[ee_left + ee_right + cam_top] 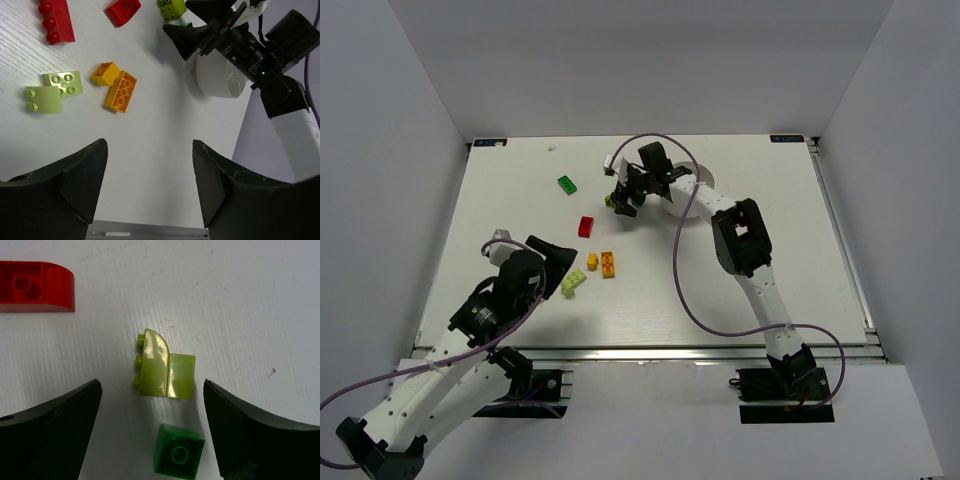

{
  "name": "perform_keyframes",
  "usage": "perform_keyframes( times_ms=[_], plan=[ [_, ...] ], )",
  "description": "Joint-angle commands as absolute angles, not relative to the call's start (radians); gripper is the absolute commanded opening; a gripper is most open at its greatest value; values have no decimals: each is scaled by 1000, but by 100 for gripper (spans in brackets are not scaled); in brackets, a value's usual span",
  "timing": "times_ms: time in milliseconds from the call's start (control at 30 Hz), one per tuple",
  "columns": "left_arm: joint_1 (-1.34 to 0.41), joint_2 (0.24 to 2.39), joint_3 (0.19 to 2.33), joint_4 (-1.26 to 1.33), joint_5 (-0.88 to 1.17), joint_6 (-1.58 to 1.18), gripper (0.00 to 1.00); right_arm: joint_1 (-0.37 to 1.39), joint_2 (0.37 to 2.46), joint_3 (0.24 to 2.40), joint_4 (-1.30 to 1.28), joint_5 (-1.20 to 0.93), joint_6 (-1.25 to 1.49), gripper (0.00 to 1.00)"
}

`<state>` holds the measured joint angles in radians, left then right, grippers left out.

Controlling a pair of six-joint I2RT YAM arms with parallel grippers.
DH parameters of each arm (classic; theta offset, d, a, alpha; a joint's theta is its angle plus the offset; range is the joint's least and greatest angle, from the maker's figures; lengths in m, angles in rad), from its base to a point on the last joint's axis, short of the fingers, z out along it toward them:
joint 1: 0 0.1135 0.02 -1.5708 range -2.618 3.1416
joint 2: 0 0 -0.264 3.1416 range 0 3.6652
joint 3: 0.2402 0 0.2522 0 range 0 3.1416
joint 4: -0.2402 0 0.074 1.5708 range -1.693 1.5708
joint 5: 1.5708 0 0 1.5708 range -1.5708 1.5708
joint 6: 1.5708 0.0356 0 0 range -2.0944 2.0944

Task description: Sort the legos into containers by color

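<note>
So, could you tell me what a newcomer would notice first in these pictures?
The right gripper stands out first, open right above a lime brick and a small green brick, just beside the white dish at the far side of the table. Toward the near edge, the left gripper is open too, facing a loose cluster of orange-yellow bricks and pale green bricks.

No text can be read in any view. A small bluish sticker (490,141) sits at the far left corner of the table (800,260), and a second sticker (786,137) at the far right corner. The print on both is too small to make out.
</note>
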<state>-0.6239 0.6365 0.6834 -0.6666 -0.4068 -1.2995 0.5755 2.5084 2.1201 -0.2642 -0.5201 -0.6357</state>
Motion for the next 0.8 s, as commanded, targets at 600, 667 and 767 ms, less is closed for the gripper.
perform_keyframes(
  times_ms=[600, 667, 767],
  plan=[
    [-621, 611, 571, -410, -361, -1295, 83, 572, 2436, 1991, -11, -607, -617, 40],
    [-621, 606, 563, -393, -357, -1293, 83, 571, 2431, 1990, -12, -612, -609, 32],
    [-621, 603, 548, -353, -353, -1286, 85, 561, 2384, 1961, -11, -635, -574, 20]
  ],
)
